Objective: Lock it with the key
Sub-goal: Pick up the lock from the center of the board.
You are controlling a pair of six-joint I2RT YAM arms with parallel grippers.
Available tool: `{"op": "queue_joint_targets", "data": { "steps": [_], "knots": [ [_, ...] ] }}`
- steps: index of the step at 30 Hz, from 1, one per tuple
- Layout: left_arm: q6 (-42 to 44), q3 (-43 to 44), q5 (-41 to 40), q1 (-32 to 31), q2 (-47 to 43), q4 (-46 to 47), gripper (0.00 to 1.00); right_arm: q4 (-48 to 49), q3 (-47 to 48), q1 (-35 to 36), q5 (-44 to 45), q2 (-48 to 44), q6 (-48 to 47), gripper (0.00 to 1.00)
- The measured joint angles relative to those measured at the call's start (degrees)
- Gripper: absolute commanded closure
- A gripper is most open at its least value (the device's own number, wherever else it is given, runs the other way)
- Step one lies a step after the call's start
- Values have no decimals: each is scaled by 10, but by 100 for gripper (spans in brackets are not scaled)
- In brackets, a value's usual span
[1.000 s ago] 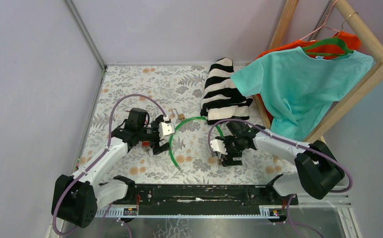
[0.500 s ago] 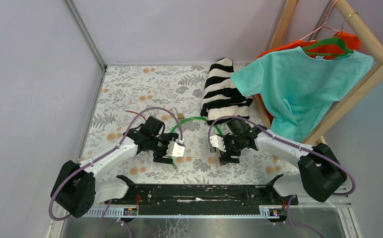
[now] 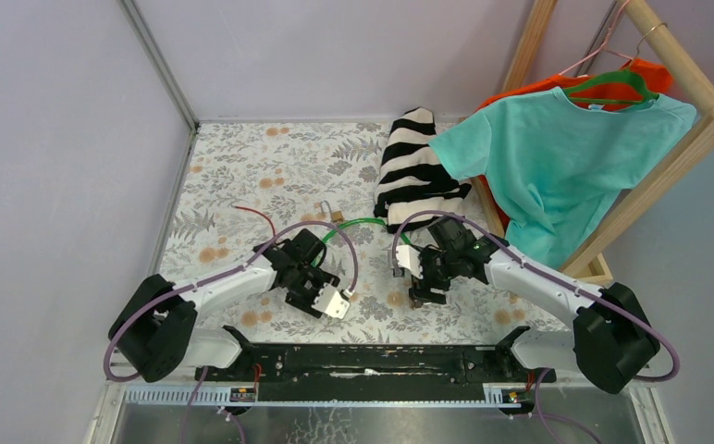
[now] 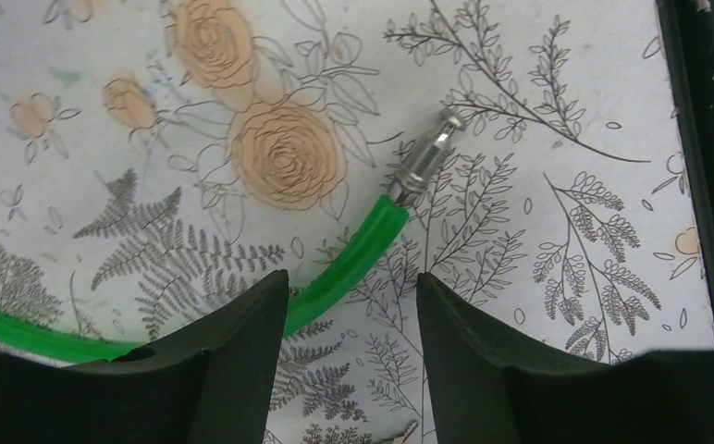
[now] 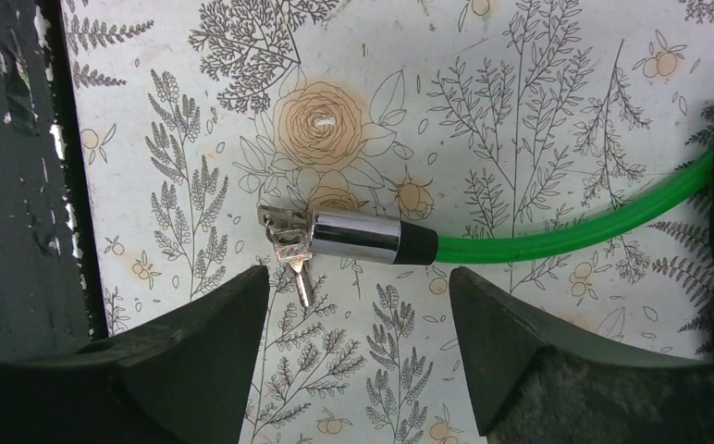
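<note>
A green cable lock [image 3: 364, 223] lies curved on the flowered table. Its bare metal pin end [image 4: 427, 157] lies just ahead of my open left gripper [image 4: 349, 282], and the green cable [image 4: 358, 254] passes by the left finger. The left gripper [image 3: 324, 298] is low near the front rail. The chrome lock cylinder [image 5: 358, 236], with keys [image 5: 289, 250] hanging at its mouth, lies just ahead of my open right gripper [image 5: 358, 277]. The cable [image 5: 566, 239] runs off to the right. The right gripper [image 3: 416, 287] holds nothing.
A small brass padlock [image 3: 336, 215] and a red wire [image 3: 256, 217] lie behind the left arm. A striped cloth [image 3: 418, 171] lies at the back. A teal shirt [image 3: 557, 157] hangs on a wooden rack [image 3: 677, 83] at the right. The black rail [image 3: 381, 361] runs along the near edge.
My left arm has swung from the back left towards the near edge and now hovers by the cable's pin end. My right gripper has shifted slightly back over the lock cylinder.
</note>
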Motion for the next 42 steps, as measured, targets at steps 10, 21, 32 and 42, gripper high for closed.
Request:
{"op": "queue_joint_targets", "data": {
  "steps": [10,21,32,42],
  "knots": [
    [20,19,-37,-41,38,-9,60,7,-14,0,0,-13,25,23],
    [-33,-7,-68,-85,19,43,94,39,-33,0,1,-20,24,22],
    [-94,-49,-46,-85,-43,94,97,58,-14,0,-17,31,23,23],
    [-105,-39,0,-88,-46,89,93,116,26,-18,30,75,213,25]
  ]
}}
